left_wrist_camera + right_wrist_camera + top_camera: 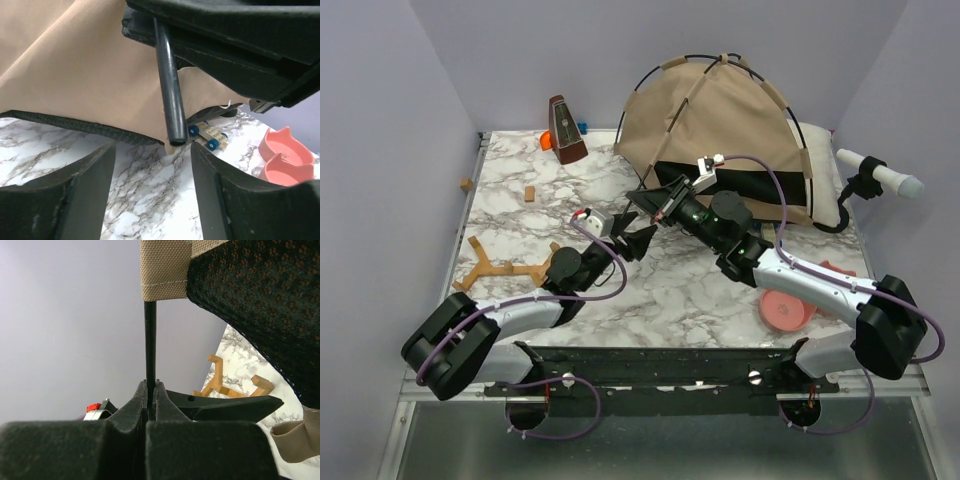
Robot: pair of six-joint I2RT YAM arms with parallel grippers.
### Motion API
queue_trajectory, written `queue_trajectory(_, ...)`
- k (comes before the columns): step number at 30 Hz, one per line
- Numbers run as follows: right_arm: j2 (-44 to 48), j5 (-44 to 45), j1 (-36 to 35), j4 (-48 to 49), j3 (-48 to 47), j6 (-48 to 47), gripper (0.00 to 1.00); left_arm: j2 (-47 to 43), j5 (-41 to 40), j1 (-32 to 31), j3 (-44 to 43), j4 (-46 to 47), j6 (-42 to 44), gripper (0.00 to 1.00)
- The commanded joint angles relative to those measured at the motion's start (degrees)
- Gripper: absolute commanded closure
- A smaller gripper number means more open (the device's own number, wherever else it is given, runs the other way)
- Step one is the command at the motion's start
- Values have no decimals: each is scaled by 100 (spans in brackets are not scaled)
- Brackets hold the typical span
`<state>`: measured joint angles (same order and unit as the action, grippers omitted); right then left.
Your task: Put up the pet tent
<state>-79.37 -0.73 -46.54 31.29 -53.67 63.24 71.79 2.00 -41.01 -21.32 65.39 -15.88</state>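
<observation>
The pet tent (720, 125) stands at the back right of the table, tan fabric with thin black poles crossing over it. My right gripper (663, 207) is at its front left corner, shut on the loose end of a black pole (150, 340); in the right wrist view the right gripper (150, 385) pinches that rod below a tan sleeve (165, 270) and black mesh (260, 300). My left gripper (636, 236) sits just in front of it. In the left wrist view the left gripper (152, 165) is open and holds nothing. The pole's tip (177, 135) hangs just beyond its fingertips, against the tan fabric (90, 75).
A metronome (566, 130) stands at the back left, with a small wooden block (530, 193) near it. A wooden Y-shaped piece (505, 268) lies at the left, a pink bowl (787, 308) at the front right. A white pillow (825, 170) lies at the tent's right side. A blue-wheeled toy car (207, 134) sits under the tent's edge.
</observation>
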Motion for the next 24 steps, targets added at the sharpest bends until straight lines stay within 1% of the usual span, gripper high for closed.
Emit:
queue_trajectory(1, 188, 260, -3, 229, 66, 57, 100, 342, -128, -29, -218, 537, -124, 36)
queue_trajectory(6, 203, 280, 2, 246, 102, 66, 100, 534, -58, -82, -347, 491, -144, 44)
queue_trajectory(9, 218, 284, 0, 247, 115, 66, 100, 573, -109, -99, -389, 501, -157, 52)
queue_trajectory(12, 246, 326, -2, 252, 164, 57, 100, 590, -63, -108, -509, 320, -204, 66)
queue_trajectory(14, 256, 360, -3, 247, 187, 48, 100, 622, 3, -133, -619, 126, -222, 78)
queue_trajectory(15, 256, 371, 5, 246, 188, 44, 100, 642, 18, -154, -664, 64, -223, 85)
queue_trajectory(16, 262, 385, -3, 238, 188, 30, 100, 651, 32, -174, -693, 18, -208, 90)
queue_trajectory(18, 279, 430, -1, 216, 200, -20, 100, 652, 37, -234, -700, -17, -137, 97)
queue_trajectory(19, 303, 481, 1, 211, 223, -51, 100, 632, 51, -259, -655, 0, -75, 100)
queue_trajectory(24, 446, 841, 4, 176, 329, -348, 100, 379, -75, -417, -272, 124, 83, 100)
